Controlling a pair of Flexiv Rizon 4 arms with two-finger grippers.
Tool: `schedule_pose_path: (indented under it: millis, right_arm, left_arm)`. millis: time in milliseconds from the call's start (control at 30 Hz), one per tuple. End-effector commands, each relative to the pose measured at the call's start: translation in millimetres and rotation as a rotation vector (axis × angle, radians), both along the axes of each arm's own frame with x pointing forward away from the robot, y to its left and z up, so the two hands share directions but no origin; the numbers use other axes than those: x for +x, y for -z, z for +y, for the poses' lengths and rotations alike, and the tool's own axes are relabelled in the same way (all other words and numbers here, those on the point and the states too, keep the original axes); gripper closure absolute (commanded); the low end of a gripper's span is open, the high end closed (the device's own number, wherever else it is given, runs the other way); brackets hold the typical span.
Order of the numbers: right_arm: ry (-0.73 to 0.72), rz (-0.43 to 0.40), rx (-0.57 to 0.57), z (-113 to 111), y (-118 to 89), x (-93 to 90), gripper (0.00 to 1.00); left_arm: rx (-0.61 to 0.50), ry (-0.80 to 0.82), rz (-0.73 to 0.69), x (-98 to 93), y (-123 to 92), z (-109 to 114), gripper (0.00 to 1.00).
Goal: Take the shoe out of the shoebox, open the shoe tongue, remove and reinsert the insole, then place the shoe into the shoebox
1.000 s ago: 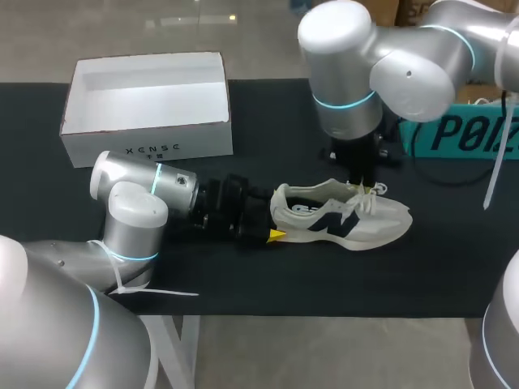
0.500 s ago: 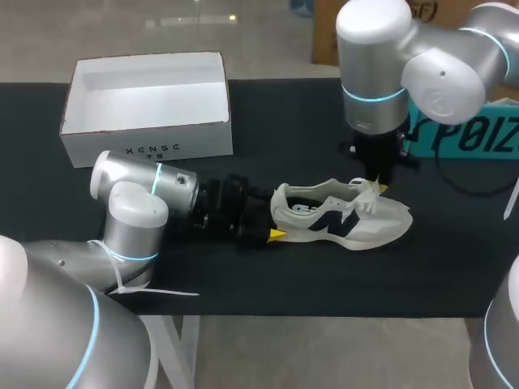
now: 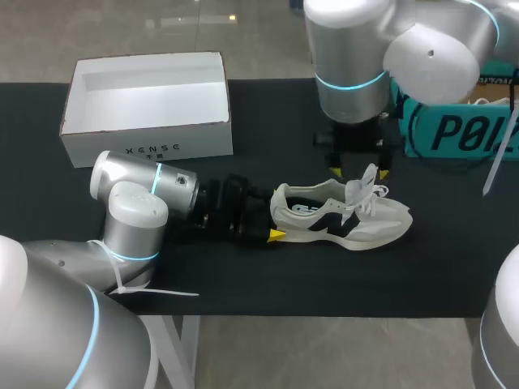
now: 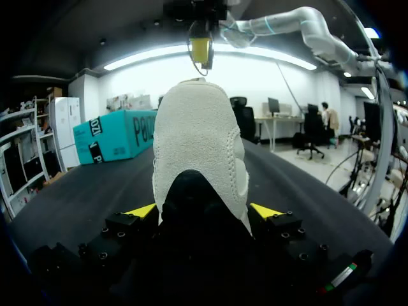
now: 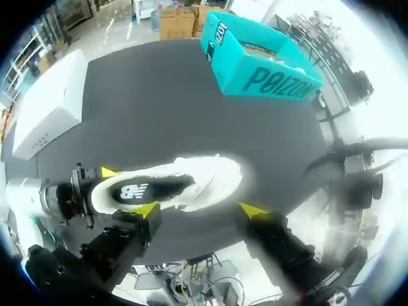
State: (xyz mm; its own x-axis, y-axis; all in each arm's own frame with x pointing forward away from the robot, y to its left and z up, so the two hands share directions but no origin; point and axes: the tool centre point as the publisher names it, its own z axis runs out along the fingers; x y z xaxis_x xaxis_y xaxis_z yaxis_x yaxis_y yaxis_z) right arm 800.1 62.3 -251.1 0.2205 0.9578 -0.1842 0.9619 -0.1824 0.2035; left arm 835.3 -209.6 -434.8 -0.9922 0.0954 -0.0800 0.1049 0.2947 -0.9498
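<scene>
Left gripper (image 4: 203, 211) snug on shoe (image 4: 197, 127) heel

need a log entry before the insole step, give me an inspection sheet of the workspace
surface: black table, carrying the shoe and two boxes.
job's things: shoe upright on the table outside the box, heel toward the left gripper, tongue and laces standing up; white shoebox open, nothing in it.
clutter: teal box at the table's far right.
grippers: left gripper shut on the shoe's heel; right gripper open, above the tongue.
cables: white cable tie sticking out from the left arm.
surroundings: nothing seen reaching over the table.
</scene>
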Motion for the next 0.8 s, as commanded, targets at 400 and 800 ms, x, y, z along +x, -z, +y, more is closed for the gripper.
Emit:
schedule_pose_path:
  millis: [400, 800]
  right_arm:
    - [-1.247, 0.114, -0.062, 7.2, -2.8, -38.3, 0.00]
    - [-1.247, 0.114, -0.062, 7.2, -2.8, -38.3, 0.00]
  left_arm:
    - [0.004, 0.003, 0.000, 0.6, 1.2, 0.7, 1.00]
    - [0.004, 0.003, 0.000, 0.6, 1.2, 0.7, 1.00]
